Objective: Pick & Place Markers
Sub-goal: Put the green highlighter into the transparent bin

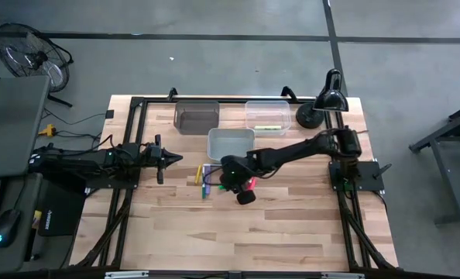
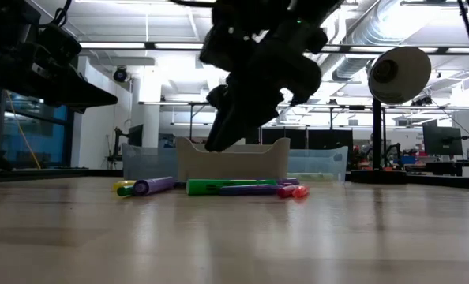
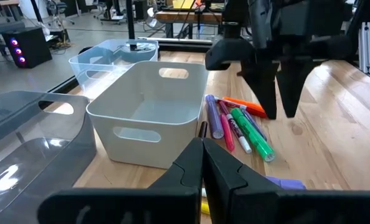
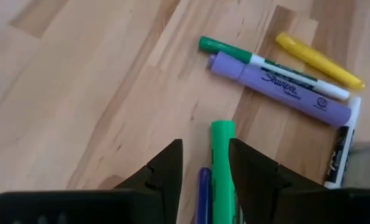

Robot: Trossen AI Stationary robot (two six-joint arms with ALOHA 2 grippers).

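The right gripper (image 4: 205, 163) hangs low over the group of thin short markers (image 1: 207, 180) on the wooden bench (image 1: 292, 225), just in front of the white plastic bin (image 1: 230, 143). Its fingers (image 4: 165, 167) are spread, with a green marker (image 4: 222, 168) lying between them on the wood. A purple marker (image 4: 278, 88) and a yellow marker (image 4: 319, 60) lie near. The left gripper (image 1: 176, 159) waits beside the group, fingers (image 3: 219, 168) pressed together.
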